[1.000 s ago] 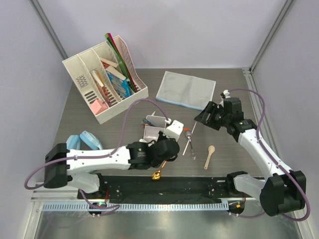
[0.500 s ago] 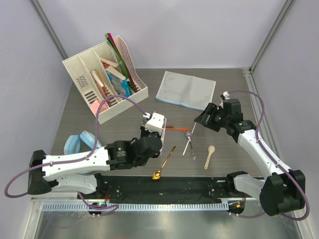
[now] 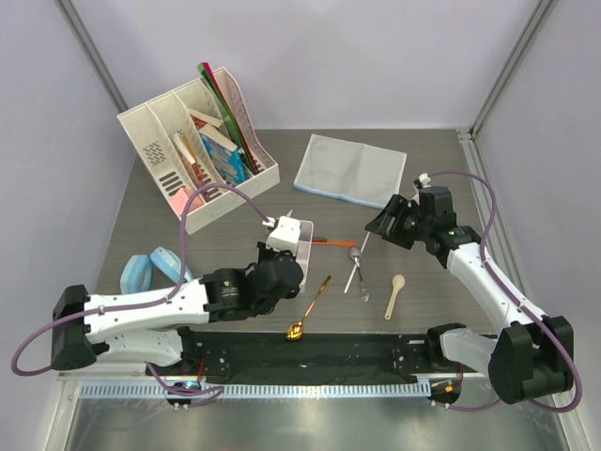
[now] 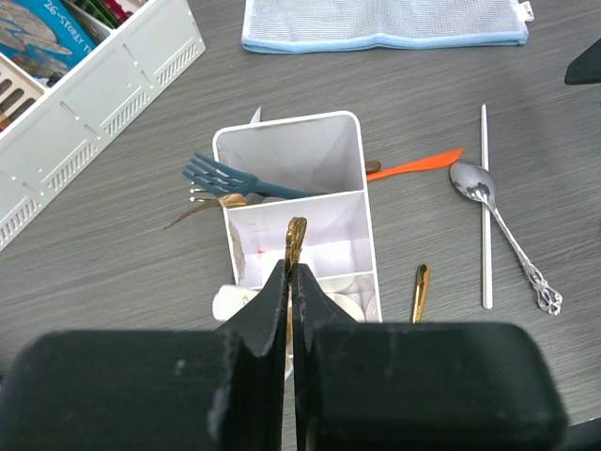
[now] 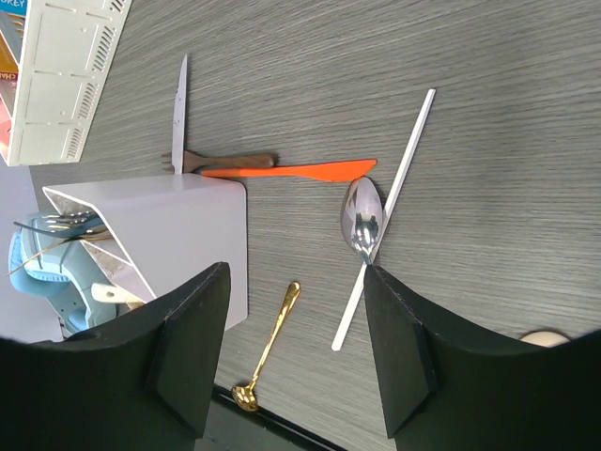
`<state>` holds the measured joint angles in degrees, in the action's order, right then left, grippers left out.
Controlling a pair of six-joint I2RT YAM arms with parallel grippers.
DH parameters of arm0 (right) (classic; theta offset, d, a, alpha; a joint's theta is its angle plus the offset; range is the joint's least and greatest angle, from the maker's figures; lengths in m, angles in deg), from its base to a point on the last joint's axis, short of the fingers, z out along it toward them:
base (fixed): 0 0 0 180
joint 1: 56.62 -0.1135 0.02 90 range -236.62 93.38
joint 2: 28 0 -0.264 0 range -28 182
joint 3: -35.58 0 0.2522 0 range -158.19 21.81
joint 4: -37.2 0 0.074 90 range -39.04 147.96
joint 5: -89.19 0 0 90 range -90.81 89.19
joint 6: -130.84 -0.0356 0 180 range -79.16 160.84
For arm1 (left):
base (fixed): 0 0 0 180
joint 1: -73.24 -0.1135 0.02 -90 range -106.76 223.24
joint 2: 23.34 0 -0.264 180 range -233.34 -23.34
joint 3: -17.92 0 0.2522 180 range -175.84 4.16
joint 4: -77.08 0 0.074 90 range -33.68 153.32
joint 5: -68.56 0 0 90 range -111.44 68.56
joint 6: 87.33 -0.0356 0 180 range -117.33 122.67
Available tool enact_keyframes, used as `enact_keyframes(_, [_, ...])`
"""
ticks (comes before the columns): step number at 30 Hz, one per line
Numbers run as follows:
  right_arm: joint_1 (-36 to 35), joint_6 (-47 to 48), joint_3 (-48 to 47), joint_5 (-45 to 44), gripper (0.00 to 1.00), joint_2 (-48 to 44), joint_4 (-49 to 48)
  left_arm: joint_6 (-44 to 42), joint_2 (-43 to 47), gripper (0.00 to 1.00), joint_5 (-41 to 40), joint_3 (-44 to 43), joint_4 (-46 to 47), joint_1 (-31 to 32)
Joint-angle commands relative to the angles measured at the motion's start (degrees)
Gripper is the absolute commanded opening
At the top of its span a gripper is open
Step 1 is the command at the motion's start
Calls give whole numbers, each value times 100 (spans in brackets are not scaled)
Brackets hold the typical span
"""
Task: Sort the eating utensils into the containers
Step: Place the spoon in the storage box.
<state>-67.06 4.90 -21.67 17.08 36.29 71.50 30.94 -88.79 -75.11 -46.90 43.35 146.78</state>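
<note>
The white divided container [image 4: 361, 160] stands mid-table, also in the top view [image 3: 305, 228]. A blue fork [image 4: 225, 177] lies in its far compartment and white ceramic spoons [image 4: 357, 305] in the near one. My left gripper [image 4: 290, 268] hangs over the middle compartment, shut on a thin gold utensil [image 4: 296, 233]. A gold spoon [image 3: 308, 308], an orange knife [image 3: 331, 242], a silver spoon [image 3: 358, 268], a white stick [image 4: 485, 207] and a wooden spoon [image 3: 394, 295] lie on the table to the right. My right gripper [image 5: 296, 272] hovers open above them, holding nothing.
A white file organizer with books [image 3: 197, 150] stands at the back left. A grey-blue cloth [image 3: 349, 169] lies at the back. A light blue object [image 3: 155, 266] sits at the left. A brown-handled fork [image 5: 230, 162] and a silver knife [image 5: 180, 103] lie behind the container.
My left arm has swung up and left from beside the gold spoon to above the container. The right arm has stayed put.
</note>
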Motion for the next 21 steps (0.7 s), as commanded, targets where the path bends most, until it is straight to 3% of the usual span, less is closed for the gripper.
enact_keyframes(1, [15, 8, -37, 66, 64, -13, -225, 266, 103, 0, -249, 141, 388, -50])
enact_keyframes(10, [15, 17, -11, 57, 64, -31, -234, 267, 155, 0, -469, 203, 432, -50])
enact_keyframes(21, [15, 0, -11, 92, 64, 31, -252, -14, 112, 0, -188, -26, 704, -50])
